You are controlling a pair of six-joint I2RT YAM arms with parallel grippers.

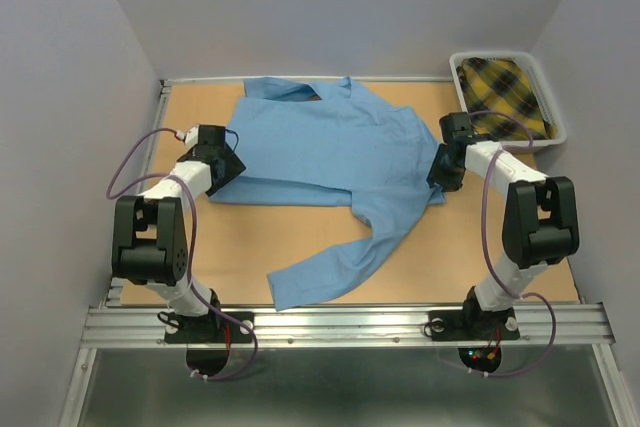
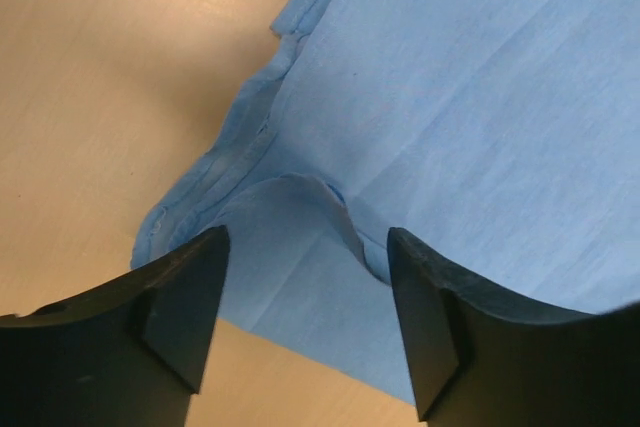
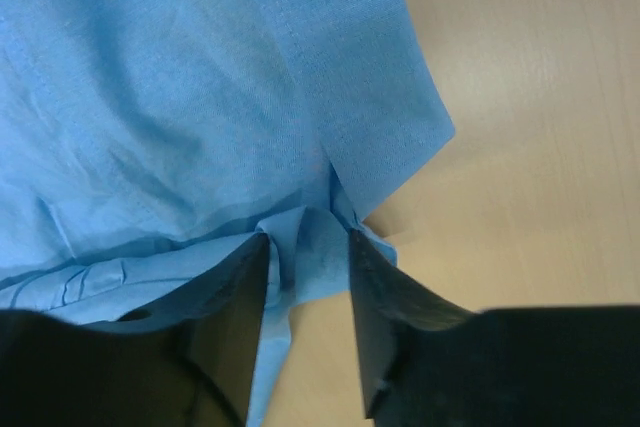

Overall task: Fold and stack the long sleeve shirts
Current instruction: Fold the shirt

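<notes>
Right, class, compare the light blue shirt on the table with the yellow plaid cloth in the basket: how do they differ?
The light blue shirt is plain; the plaid cloth is yellow with dark checks. The light blue shirt lies spread out on the table; the plaid cloth sits bunched in the white basket. Both are soft fabric.

Overhead view faces table [image 1: 240,237]; wrist views close on shirt [image 1: 340,142].

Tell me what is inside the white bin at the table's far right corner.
A yellow and dark plaid cloth fills the white bin, reaching close to its rim. Whatever lies beneath that cloth, including the bin's floor, is covered and cannot be seen.
</notes>
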